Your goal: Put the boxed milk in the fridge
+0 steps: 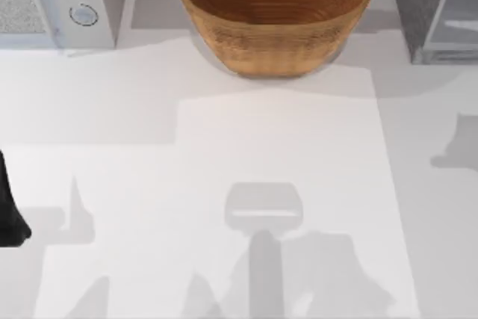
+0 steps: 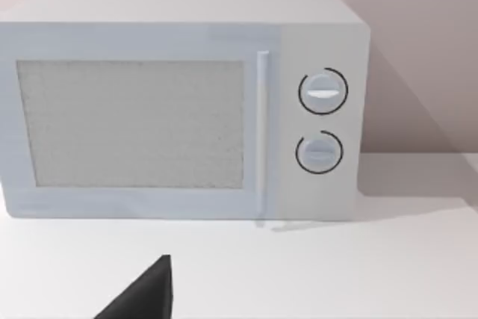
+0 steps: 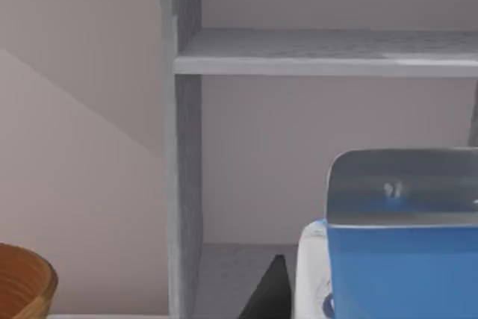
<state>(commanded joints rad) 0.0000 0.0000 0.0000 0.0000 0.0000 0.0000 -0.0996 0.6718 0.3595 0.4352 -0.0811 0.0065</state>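
the boxed milk (image 3: 396,259) is cut off by the right wrist view's edge; the fridge (image 1: 437,9) runs off the top view's corner

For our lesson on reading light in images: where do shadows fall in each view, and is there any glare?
Top view: soft grey shadows of the arms lie across the table, and the wicker bowl casts one beneath its rim. Left wrist view: the microwave shades the wall beside it. Right wrist view: the boxed milk carries a pale sheen on its top fold; a diagonal shadow crosses the wall beside the fridge.
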